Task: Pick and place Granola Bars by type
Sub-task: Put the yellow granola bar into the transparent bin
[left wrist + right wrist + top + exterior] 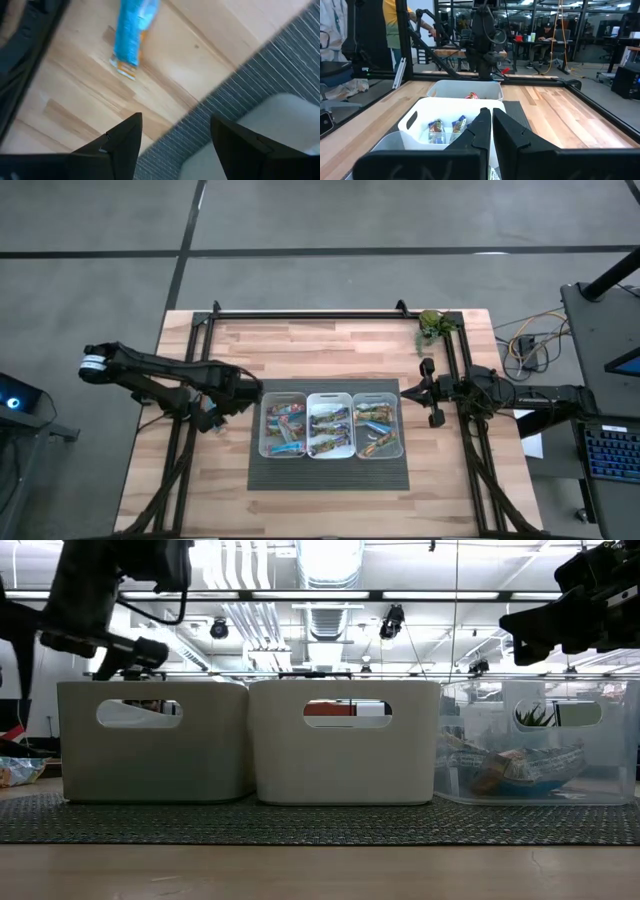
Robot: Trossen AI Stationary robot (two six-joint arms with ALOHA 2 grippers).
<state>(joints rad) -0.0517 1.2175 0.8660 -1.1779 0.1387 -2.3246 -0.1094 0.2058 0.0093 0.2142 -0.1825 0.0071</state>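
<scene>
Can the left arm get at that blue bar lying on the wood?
Probably yes. The left gripper is open just above the blue bar, which lies alone on bare table beside the mat, nothing between.

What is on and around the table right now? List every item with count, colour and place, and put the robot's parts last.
Bins: three, pale, side by side on the mat, all holding bars.
Mat: one, dark grey, at the table's middle front.
Granola bars: many, blue, tan and silvery, in the bins; exact count unclear.
Loose bar: one, blue, on bare wood beside the mat's left edge.
Plant: one, green, at the far right corner.
Table: one, light wood, with a black frame.
Left claw: open, above the mat's left edge, near the loose bar.
Right claw: shut, empty, just right of the bins.
</scene>
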